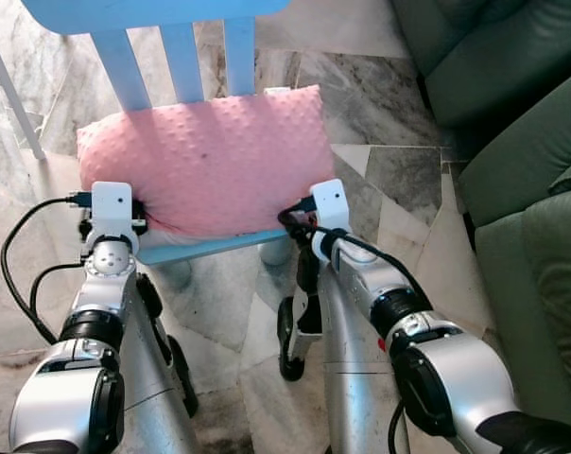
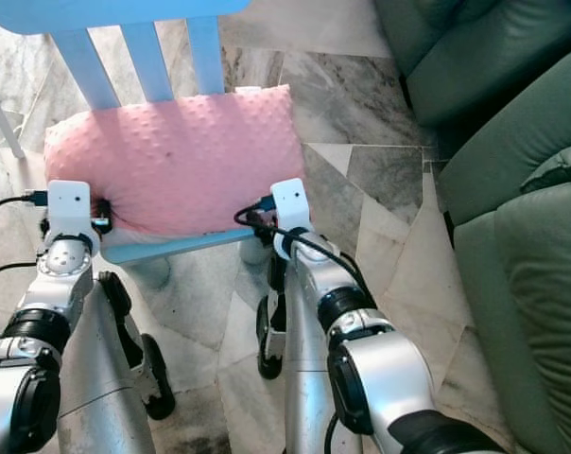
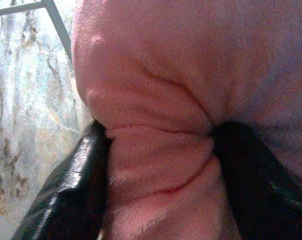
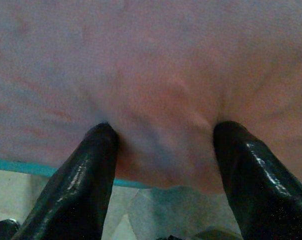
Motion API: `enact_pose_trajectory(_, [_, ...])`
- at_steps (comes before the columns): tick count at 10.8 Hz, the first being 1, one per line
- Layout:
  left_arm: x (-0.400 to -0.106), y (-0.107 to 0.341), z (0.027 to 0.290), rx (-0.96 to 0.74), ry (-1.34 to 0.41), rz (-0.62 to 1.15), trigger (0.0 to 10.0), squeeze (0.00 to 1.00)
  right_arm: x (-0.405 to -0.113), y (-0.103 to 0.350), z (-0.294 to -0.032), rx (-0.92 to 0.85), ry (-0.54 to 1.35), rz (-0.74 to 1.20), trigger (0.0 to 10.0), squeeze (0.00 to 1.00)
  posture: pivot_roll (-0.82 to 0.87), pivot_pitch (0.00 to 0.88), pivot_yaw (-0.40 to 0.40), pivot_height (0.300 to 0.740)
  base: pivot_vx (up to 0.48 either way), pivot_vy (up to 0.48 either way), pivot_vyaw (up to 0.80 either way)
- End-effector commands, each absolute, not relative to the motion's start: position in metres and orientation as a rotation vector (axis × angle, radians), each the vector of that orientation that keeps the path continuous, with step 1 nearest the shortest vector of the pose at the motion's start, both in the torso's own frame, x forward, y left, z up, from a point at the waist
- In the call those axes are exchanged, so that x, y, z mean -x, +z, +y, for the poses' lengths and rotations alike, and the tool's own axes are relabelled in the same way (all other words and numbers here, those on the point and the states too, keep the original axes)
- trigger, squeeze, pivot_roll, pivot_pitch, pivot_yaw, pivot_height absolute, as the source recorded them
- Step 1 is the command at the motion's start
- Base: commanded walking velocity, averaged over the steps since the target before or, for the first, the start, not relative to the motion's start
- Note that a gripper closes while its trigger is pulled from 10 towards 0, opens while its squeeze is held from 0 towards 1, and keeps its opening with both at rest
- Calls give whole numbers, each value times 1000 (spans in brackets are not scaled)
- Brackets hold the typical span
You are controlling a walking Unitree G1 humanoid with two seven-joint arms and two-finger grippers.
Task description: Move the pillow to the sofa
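Both end effectors, left (image 3: 161, 165) and right (image 4: 163, 150), pinch the pink pillow (image 1: 205, 156) on the blue chair (image 1: 163, 43).

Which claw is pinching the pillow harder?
The left claw on the pink pillow: a thick fold bunches between its fingers. The right claw presses in with spread fingers and less fabric gathered.

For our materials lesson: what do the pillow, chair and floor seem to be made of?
Pillow: soft pink plush, seemingly fleece; dimpled nap, and it bunches between the left gripper fingers.
Chair: probably painted wood; flat, even light-blue slats.
Floor: polished stone, likely marble; grey veins, glossy irregular slabs.
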State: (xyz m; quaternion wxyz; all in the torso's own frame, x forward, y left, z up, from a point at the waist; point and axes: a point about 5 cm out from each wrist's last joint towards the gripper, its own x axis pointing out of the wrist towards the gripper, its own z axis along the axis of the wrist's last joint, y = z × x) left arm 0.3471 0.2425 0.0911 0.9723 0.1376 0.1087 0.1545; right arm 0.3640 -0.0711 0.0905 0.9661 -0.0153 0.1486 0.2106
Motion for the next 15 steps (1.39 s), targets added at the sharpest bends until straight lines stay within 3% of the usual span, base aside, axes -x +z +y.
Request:
enact_pose_trajectory(1, [-329,59,247,-290,314,366,0,0,-356,73,-77,24,412,370,0,0,-17,469,-165,486,0,0,0])
enact_pose_trajectory(12, [-330,59,243,-291,318,331,0,0,-349,64,-75,61,416,368,0,0,-35,489,-184,486,0,0,0])
enact_pose_trajectory(15, [-334,71,230,-288,269,204,0,0,-350,69,-92,54,369,264,0,0,-17,373,-172,486,0,0,0])
